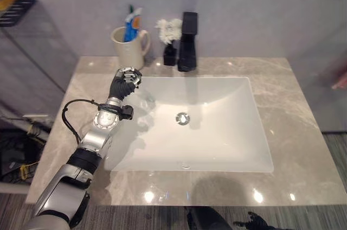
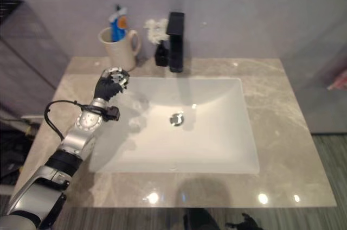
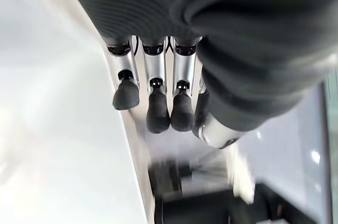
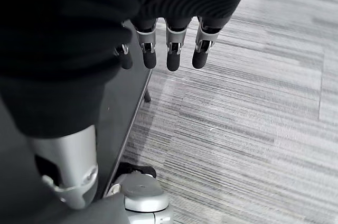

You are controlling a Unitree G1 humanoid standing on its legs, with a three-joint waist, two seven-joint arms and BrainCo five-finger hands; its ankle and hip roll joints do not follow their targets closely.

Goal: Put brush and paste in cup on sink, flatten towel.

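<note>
Your left hand (image 1: 126, 80) hovers over the far-left corner of the white sink (image 1: 217, 148), its fingers (image 3: 158, 113) curled inward and holding nothing. Just beyond it, at the far left of the marble desk (image 1: 309, 132), the cream cup (image 1: 130, 47) stands upright with the brush (image 1: 130, 16) and the blue paste (image 1: 132, 26) already standing in it. To the cup's right sit a small dark bottle (image 1: 170, 55) with white flowers and the black tap (image 1: 188, 43). Your right hand (image 4: 169, 49) hangs low beside you over the striped floor (image 4: 253, 129), fingers relaxed and empty.
</note>
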